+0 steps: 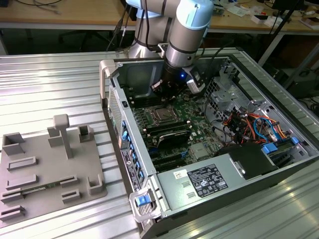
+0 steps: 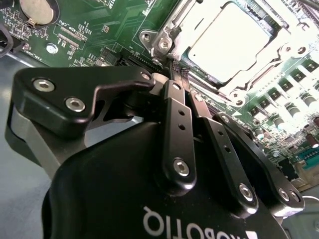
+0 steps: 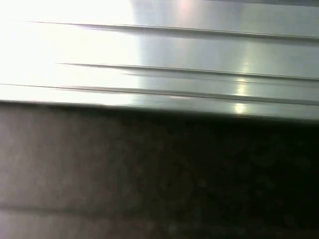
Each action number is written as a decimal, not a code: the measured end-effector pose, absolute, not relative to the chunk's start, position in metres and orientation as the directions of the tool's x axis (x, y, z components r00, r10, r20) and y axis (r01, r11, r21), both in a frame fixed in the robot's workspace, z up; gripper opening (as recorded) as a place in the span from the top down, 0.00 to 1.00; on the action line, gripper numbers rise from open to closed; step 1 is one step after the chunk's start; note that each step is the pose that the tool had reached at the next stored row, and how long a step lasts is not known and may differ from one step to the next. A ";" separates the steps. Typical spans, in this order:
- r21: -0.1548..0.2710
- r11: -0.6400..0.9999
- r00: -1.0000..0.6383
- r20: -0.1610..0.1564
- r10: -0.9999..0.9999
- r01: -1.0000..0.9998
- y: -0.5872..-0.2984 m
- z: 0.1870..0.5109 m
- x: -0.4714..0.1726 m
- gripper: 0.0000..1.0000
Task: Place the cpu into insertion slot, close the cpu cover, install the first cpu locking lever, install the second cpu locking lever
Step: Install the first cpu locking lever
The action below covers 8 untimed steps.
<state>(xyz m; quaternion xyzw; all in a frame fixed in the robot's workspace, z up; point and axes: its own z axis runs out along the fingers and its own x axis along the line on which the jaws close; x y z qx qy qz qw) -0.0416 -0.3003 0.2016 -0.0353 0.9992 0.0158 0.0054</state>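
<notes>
With tool [image 2: 175, 74] shut, tips at cpu cover [image 2: 172, 37] edge

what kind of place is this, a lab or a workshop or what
Most likely a robotics lab or test bench for computer assembly. An opened computer case lies on a ribbed metal table, a robot arm reaches into it over the motherboard, and cluttered wooden workbenches stand behind.
</notes>
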 end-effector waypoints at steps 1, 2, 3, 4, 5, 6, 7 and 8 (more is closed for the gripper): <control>0.031 0.997 -0.997 -0.012 -0.070 -0.071 -0.300 0.203 -0.041 0.89; 0.032 0.997 -0.997 -0.012 -0.070 -0.071 -0.300 0.204 -0.041 0.89; 0.031 0.997 -0.997 -0.012 -0.070 -0.071 -0.300 0.205 -0.041 0.89; 0.031 0.997 -0.997 -0.012 -0.070 -0.071 -0.301 0.207 -0.042 0.89; 0.031 0.997 -0.997 -0.012 -0.070 -0.071 -0.301 0.208 -0.042 0.89; 0.031 0.997 -0.997 -0.012 -0.071 -0.071 -0.301 0.209 -0.042 0.89; 0.031 0.997 -0.997 -0.012 -0.071 -0.071 -0.302 0.211 -0.042 0.89; 0.031 0.997 -0.997 -0.012 -0.070 -0.071 -0.303 0.212 -0.042 0.89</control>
